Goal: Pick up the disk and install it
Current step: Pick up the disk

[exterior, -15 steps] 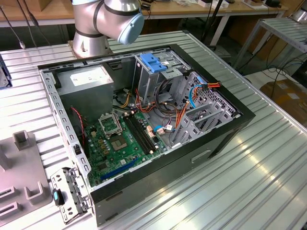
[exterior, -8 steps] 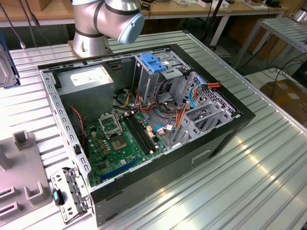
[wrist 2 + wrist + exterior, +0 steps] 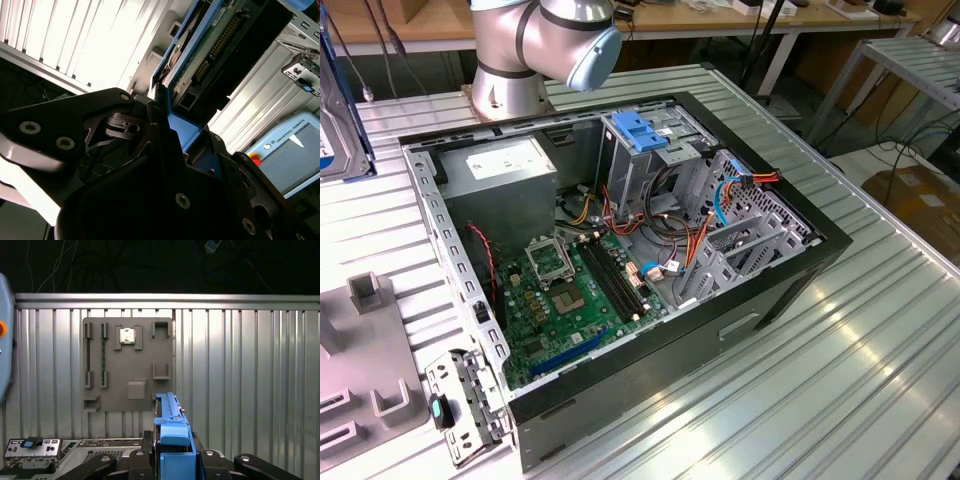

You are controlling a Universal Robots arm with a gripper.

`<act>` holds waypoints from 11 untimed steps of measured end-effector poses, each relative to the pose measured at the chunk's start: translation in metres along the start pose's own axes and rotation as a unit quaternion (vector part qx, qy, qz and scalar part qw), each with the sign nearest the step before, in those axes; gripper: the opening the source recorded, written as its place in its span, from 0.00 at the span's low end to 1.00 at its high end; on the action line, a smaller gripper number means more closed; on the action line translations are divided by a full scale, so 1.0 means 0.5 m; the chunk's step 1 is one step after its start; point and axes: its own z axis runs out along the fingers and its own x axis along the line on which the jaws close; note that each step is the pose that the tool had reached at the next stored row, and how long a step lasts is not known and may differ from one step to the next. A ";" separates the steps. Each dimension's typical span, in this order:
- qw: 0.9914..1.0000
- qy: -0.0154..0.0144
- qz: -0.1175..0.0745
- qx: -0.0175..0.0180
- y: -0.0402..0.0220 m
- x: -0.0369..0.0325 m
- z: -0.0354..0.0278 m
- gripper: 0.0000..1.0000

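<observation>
The disk [image 3: 171, 427] stands edge-on between my gripper's black fingers [image 3: 145, 450] in the first wrist view, its blue carrier frame facing the camera. In the second wrist view the disk [image 3: 210, 45] shows its green circuit board and blue frame, with my gripper [image 3: 172, 125] shut on its end. In the exterior view the disk [image 3: 338, 120] hangs at the far left edge, above the ribbed table and well apart from the open computer case [image 3: 790, 290].
Inside the case stand a metal drive cage with a blue top [image 3: 640, 135], a grey power supply box [image 3: 505, 165] and the motherboard [image 3: 570, 290]. A grey holder plate [image 3: 127, 362] lies on the table below my gripper. A teach pendant [image 3: 295, 150] sits nearby.
</observation>
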 end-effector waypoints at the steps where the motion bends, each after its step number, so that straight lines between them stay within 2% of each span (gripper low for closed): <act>1: 1.000 0.000 0.000 0.000 -0.002 0.000 0.000 0.37; 11: 1.000 0.000 0.000 0.000 -0.022 0.000 0.001 0.37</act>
